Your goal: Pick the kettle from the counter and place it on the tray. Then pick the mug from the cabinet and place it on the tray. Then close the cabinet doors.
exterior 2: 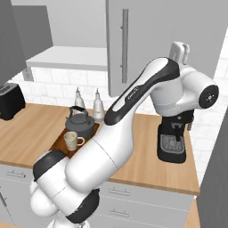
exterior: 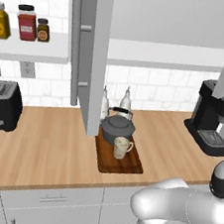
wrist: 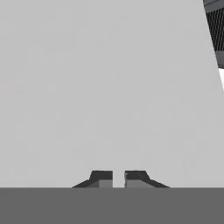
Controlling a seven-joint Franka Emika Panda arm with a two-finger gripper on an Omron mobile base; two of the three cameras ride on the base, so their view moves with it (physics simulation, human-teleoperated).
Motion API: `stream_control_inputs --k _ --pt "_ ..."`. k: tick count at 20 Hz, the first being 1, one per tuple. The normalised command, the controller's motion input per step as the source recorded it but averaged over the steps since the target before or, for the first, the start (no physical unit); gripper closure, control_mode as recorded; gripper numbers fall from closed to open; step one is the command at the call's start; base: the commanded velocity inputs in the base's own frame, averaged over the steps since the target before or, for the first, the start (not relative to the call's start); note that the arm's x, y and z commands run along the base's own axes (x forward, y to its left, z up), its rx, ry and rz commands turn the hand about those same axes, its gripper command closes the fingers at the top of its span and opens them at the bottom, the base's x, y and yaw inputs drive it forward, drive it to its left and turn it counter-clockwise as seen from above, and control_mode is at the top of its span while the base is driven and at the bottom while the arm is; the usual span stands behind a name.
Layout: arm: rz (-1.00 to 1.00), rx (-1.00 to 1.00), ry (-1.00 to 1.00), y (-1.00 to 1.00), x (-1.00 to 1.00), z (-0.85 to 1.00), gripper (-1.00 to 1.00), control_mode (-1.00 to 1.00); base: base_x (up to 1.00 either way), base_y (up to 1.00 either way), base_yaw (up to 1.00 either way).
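Tool faces a flat grey cabinet door panel close up, its tips a narrow slit apart with nothing between them. On the surface, going left to right, stand a black toaster, the tray carrying the kettle and the mug, then a black coffee machine.
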Motion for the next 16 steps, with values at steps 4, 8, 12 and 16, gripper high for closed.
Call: stream_control_inputs --k 4,8,12,16 --pt "-0.09 0.0 0.0 0.68 0.6 -0.02 1.0 -1.0 0.0 0.0 0.0" --pt "-0.12 0.0 0.0 0.76 0.43 0.0 1.0 -1.0 0.0 0.0 0.0" --pt "-0.13 0.0 0.0 0.67 0.39 -0.02 1.0 -1.0 0.0 0.0 0.0" --pt "-0.13 0.0 0.0 0.6 0.4 -0.03 1.0 -1.0 0.0 0.0 0.0"
